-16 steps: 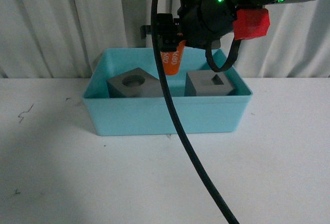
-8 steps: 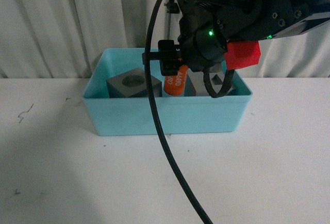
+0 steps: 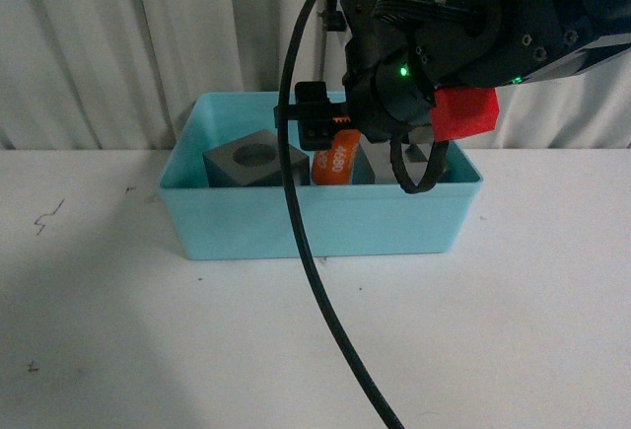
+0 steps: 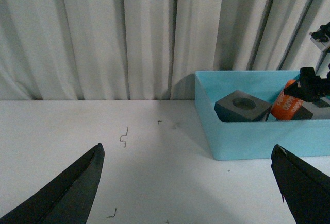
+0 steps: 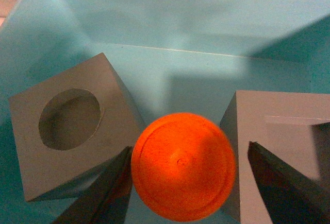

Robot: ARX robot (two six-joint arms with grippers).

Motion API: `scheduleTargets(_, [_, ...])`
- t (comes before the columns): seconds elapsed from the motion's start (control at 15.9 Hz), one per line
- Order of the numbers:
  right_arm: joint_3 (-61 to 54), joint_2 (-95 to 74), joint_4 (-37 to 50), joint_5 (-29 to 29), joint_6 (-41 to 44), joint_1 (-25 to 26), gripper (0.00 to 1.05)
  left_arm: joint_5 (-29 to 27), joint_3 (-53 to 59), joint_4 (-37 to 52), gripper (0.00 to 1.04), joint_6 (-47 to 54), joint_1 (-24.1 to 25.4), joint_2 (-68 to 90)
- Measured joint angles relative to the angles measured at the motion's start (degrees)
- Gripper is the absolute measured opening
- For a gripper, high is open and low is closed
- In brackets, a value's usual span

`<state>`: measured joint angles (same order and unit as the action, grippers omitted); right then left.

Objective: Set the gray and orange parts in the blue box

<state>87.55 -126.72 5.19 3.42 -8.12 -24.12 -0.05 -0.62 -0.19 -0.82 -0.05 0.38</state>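
The blue box (image 3: 315,220) stands on the white table. Inside it sit a gray cube with a round recess (image 3: 258,158) and a gray cube with a square recess (image 5: 273,126), the latter mostly hidden by the arm in the front view. The orange cylinder (image 3: 336,161) stands tilted between the two cubes, low in the box. My right gripper (image 5: 188,183) is open right above it, one finger close against it, the other apart from it. My left gripper (image 4: 191,183) is open and empty over the table left of the box (image 4: 247,136).
White curtains hang behind the table. A black cable (image 3: 315,281) runs from the right arm down across the front of the box. The table (image 4: 129,172) has a few small dark marks.
My right gripper has come down with the orange cylinder from above the box rim to between the two cubes. The cylinder now leans more to one side.
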Motion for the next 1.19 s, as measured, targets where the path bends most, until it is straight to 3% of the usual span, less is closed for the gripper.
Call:
scheduleTargets(0.19, [-1.44, 0.66, 3.28, 0.0, -1.11, 0.0, 1.0, 0.0, 0.0, 0.0, 0.98, 0.0, 0.0, 0.0])
scheduleTargets(0.57, [-12.0, 16.2, 13.66, 1.53, -3.48, 1.16, 0.98, 0.02, 0.0, 0.0, 0.98, 0.0, 0.0, 0.0])
scheduleTargets(0.75, [-22.08, 32.92, 17.75, 2.36, -4.02, 4.2, 0.98, 0.0, 0.0, -0.02, 0.98, 0.0, 0.0, 0.0])
scheduleTargets(0.88, [-35.91, 48.28, 15.56, 5.42, -3.89, 7.85, 0.98, 0.0, 0.0, 0.0, 0.98, 0.0, 0.0, 0.0])
scheduleTargets(1.07, [-57.64, 72.72, 1.01, 11.58, -4.35, 8.96, 0.98, 0.02, 0.0, -0.02, 0.98, 0.0, 0.0, 0.0])
scheduleTargets(1.19, [-65.66, 88.0, -11.54, 20.41, -9.88, 1.57, 0.98, 0.02, 0.0, 0.0, 0.98, 0.0, 0.0, 0.0])
